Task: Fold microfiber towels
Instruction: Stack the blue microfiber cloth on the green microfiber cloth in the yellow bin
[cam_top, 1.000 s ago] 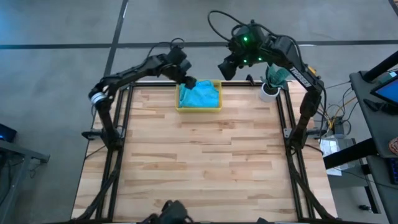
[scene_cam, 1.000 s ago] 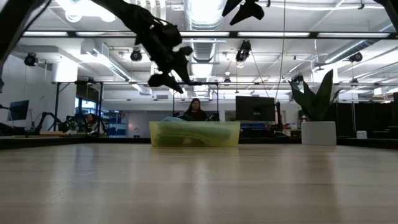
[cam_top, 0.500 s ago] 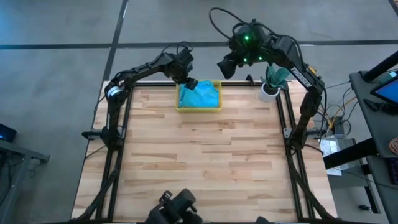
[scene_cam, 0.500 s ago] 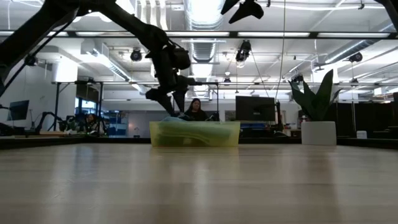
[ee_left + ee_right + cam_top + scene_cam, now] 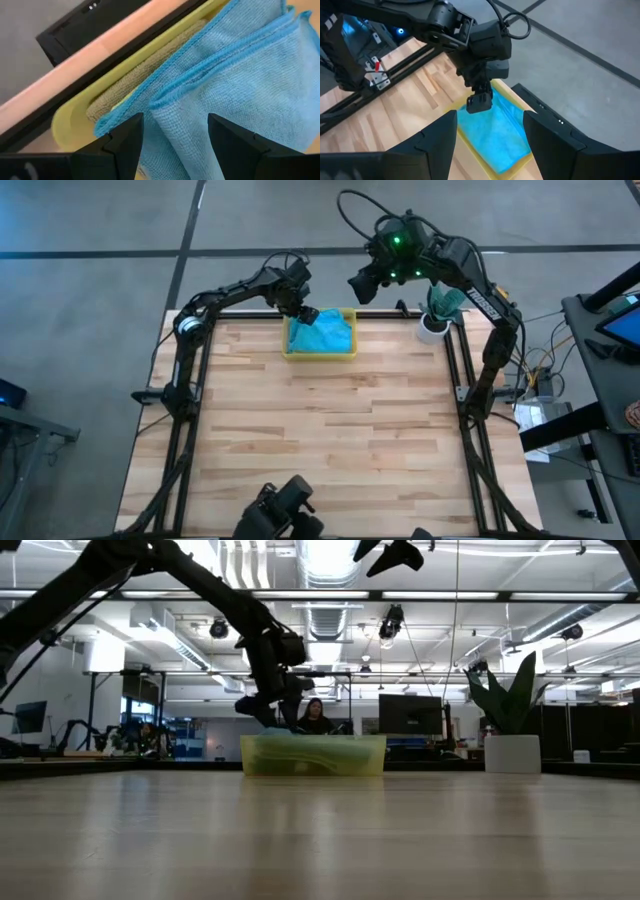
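Observation:
A yellow bin (image 5: 320, 352) stands at the table's far edge and holds the microfiber towels. Teal ones (image 5: 240, 85) lie on top, and a greyish one (image 5: 145, 80) is tucked along the bin's wall beneath them. My left gripper (image 5: 306, 315) is open and points steeply down over the bin's far left corner. Its fingers (image 5: 127, 145) straddle a hemmed edge of the top teal towel (image 5: 172, 97), just above the rim in the low view (image 5: 270, 720). My right gripper (image 5: 363, 286) hangs open high above the far edge, right of the bin, with nothing between its fingers (image 5: 437, 142). My left gripper comes at the top teal towel from above, with one finger on either side of its hemmed edge (image 5: 172, 97). I cannot tell whether the fingers touch the cloth.
A plant in a white pot (image 5: 432, 326) stands at the far right corner. The wooden tabletop (image 5: 320, 440) stretches bare from the bin to the near edge. A person (image 5: 315, 718) sits in the room behind the bin.
My left gripper has come down onto the bin's far left corner and tipped to point more steeply down, ending just above the towels. The towels and the bin have stayed where they were.

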